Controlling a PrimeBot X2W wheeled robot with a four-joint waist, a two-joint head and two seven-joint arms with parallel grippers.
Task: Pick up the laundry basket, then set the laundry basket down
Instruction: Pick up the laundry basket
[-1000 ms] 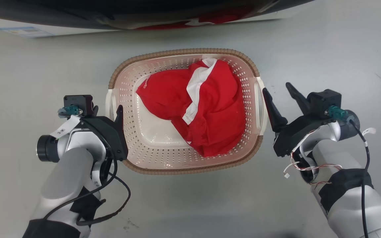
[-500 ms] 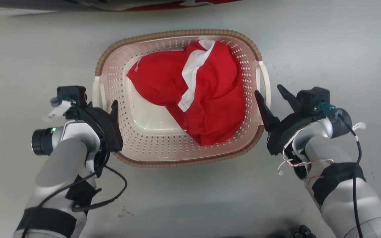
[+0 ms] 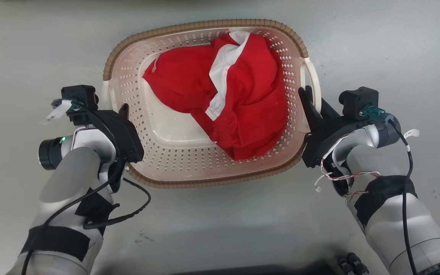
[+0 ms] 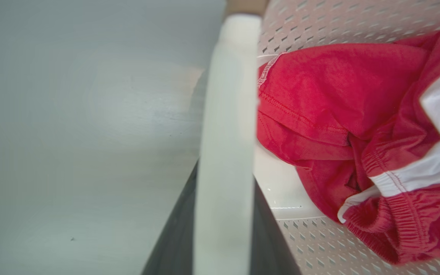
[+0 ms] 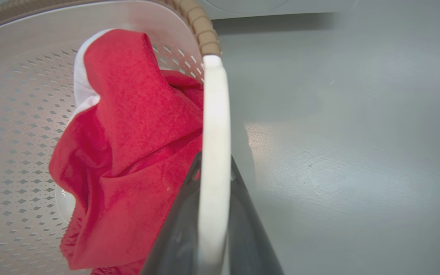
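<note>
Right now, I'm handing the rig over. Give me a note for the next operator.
Left end effector: shut on the laundry basket by its left handle.
Right end effector: shut on its right handle.
Basket is between both arms over the grey floor, red garment inside.
Done: both handles gripped. Cannot tell whether it has left the floor.
To do: lift, then set down.

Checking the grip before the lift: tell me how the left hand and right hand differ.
The left hand grips the basket's left handle; the right hand grips its right handle. In the head view the left hand shows one fingertip inside the wall, the right hand both fingers astride its handle. The right arm carries loose red-and-white wires; the left arm a looping black cable. Shared: each wrist view shows a white handle between dark fingers.
</note>
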